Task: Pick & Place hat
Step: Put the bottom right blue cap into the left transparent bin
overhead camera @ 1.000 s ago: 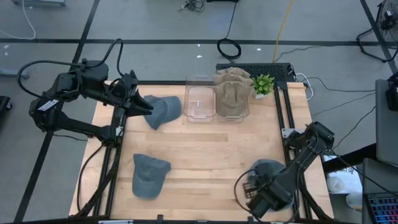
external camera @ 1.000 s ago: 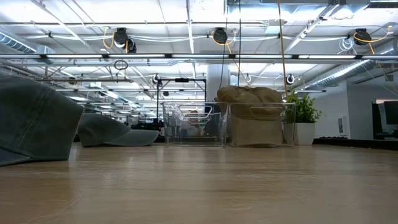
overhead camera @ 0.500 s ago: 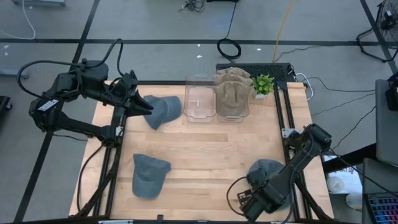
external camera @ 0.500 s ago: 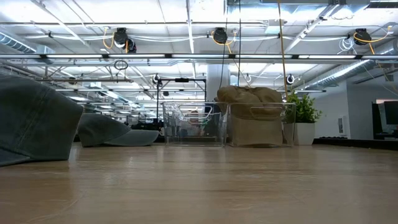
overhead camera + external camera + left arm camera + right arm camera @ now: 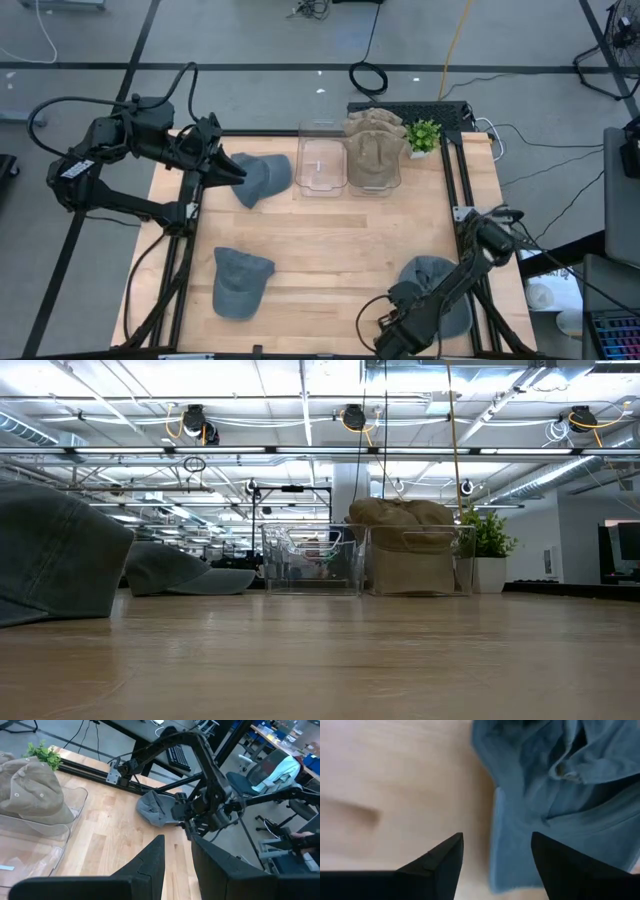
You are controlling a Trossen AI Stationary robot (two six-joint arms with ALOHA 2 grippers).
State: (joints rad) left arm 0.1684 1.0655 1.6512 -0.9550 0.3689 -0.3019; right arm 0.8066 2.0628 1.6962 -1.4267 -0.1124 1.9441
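Three blue-grey hats lie on the wooden table: one at the far left point(image 5: 264, 178), one at the near left point(image 5: 240, 282), one at the near right point(image 5: 437, 283). My right gripper point(image 5: 398, 322) points down at the near-left rim of that third hat point(image 5: 555, 795). It is open, and the hat's edge point(image 5: 512, 845) shows between its fingers; I cannot tell whether they touch it. My left gripper point(image 5: 232, 170) hovers high beside the far-left hat, its fingers point(image 5: 150, 862) a narrow gap apart with nothing between them.
Two clear bins stand at the far middle, one holding nothing point(image 5: 321, 160), one stacked with tan hats point(image 5: 373, 148). A small green plant point(image 5: 423, 135) stands right of them. Bare wood point(image 5: 330, 240) lies in the table's middle. Black rails point(image 5: 455, 180) run along the table's sides.
My right gripper has sunk toward the table and gone toward the near left, off the near-right hat's crown to its rim, so more of the hat shows. The hat lies where it was. My left arm has kept still.
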